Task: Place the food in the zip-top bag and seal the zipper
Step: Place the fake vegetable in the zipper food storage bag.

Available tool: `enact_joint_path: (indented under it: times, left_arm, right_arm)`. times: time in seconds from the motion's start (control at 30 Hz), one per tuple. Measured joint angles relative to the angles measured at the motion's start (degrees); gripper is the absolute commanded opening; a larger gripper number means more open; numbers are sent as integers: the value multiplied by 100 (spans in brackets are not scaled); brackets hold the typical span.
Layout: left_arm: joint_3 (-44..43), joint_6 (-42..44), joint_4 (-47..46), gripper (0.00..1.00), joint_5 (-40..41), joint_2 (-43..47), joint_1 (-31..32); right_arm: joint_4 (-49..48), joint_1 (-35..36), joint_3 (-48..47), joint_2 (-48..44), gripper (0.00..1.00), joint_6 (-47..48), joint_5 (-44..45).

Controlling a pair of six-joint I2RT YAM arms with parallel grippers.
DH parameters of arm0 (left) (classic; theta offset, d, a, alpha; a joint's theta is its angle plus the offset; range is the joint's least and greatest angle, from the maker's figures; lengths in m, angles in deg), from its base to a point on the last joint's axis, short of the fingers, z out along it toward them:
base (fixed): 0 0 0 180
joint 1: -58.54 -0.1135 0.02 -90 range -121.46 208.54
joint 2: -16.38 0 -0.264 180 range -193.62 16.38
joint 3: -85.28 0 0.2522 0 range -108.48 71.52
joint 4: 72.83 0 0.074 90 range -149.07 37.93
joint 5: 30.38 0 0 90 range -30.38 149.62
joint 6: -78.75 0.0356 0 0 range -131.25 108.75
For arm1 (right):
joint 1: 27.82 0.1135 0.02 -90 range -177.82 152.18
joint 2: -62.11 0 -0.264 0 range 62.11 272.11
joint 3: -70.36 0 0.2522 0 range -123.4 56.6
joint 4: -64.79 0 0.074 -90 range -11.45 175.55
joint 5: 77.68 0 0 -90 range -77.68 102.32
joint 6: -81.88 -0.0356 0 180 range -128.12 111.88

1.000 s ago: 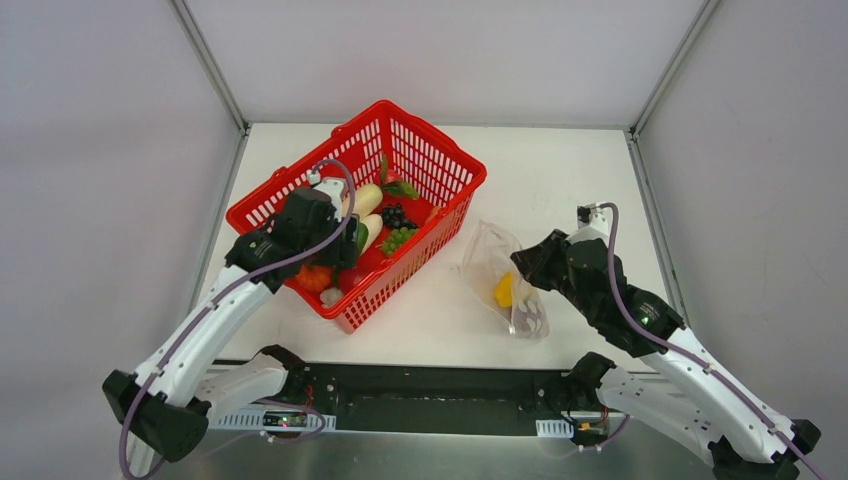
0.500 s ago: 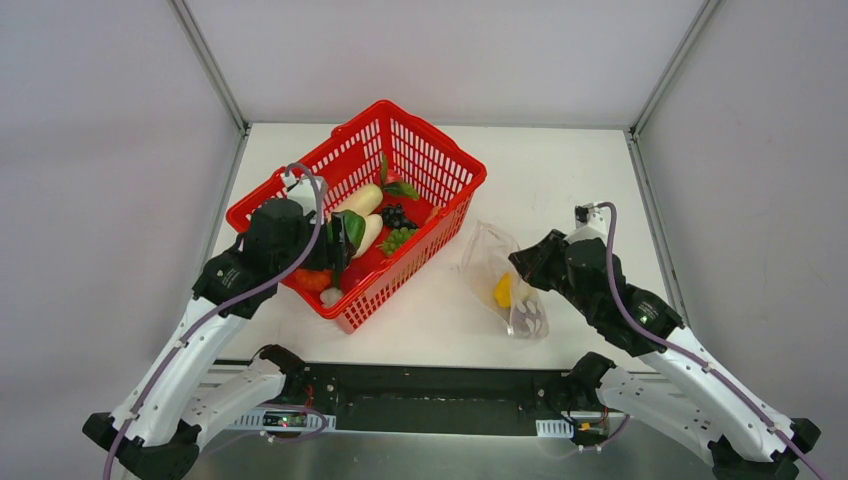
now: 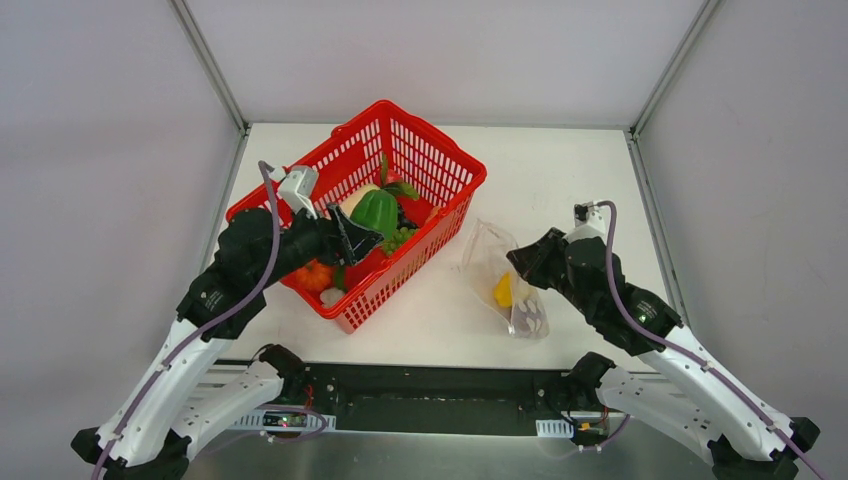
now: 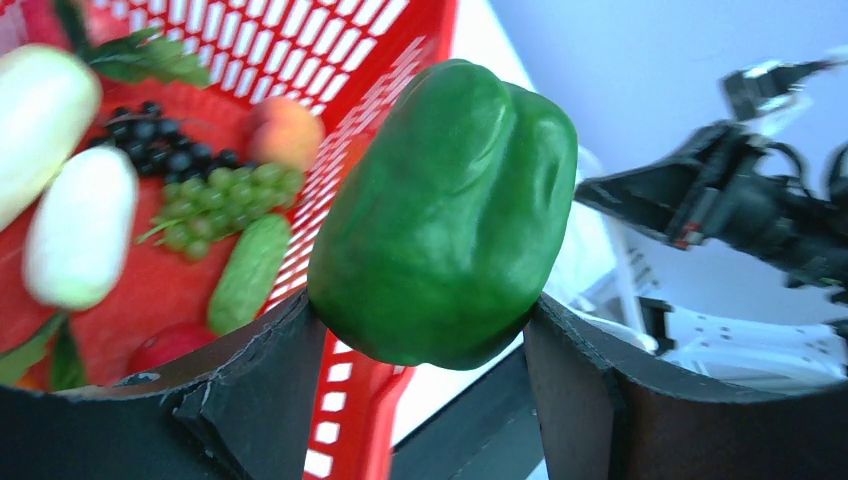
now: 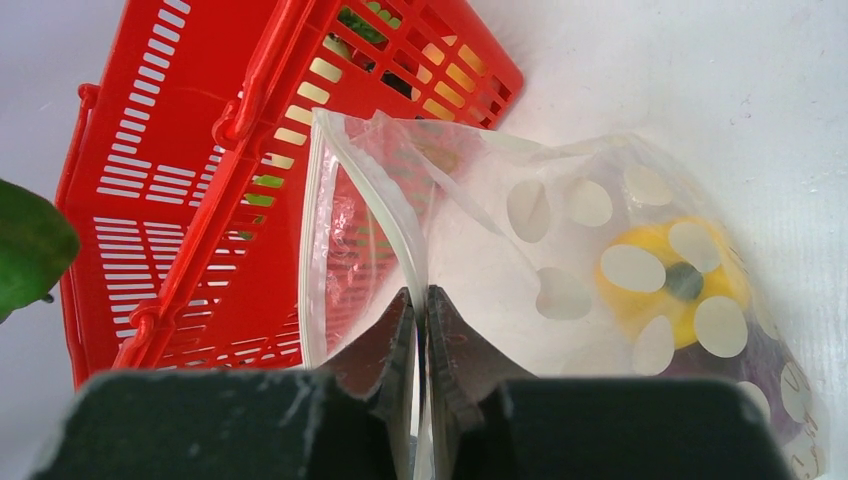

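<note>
Top external view, left of centre: the left gripper (image 3: 362,228) is clamped on a green pepper (image 3: 376,211), held above the red basket (image 3: 445,160). Further right, on the white table (image 3: 560,180), lies the dotted bag (image 3: 488,252) with a yellow fruit (image 3: 503,290) inside. The right gripper (image 3: 520,262) is pinched tight on its zipper (image 5: 377,215) edge, and the mouth gapes toward the basket.
</note>
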Motion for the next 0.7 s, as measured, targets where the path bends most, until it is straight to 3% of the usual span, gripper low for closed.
enact_joint_path:
  times: [0.17, 0.33, 0.7]
  left_arm:
    - [-72, -251, -634, 30, 52, -188, 951]
    - [-511, -295, -1027, 30, 70, -1187, 1902]
    - [-846, -306, -1357, 32, 197, -2874, 2758]
  right_arm:
    - [-160, 0, 52, -31, 11, -4, 2]
    - [-245, 0, 160, -74, 10, -44, -4]
    - [-243, 0, 160, -179, 11, -22, -48]
